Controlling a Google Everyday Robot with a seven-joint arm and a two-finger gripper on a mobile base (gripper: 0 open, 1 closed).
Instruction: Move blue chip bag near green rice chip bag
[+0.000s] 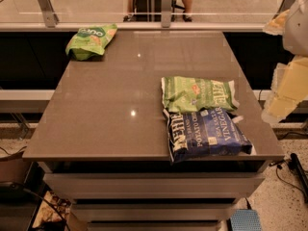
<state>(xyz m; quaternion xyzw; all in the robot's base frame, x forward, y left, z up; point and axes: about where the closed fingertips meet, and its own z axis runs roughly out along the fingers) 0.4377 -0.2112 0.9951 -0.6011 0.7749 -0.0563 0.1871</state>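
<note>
The blue chip bag [208,134] lies flat at the table's front right corner, its white "Vinegar" lettering facing up. The green rice chip bag [91,40] lies at the far left corner of the table. My gripper [285,93] hangs at the right edge of the view, beyond the table's right side and above its level. It is to the right of the blue bag, apart from it, and holds nothing that I can see.
A pale green Kettle bag [198,94] lies just behind the blue bag, touching it. The grey table [120,95] has a glass railing [159,4] behind it. Drawers sit below the front edge. Cables lie on the floor at the right.
</note>
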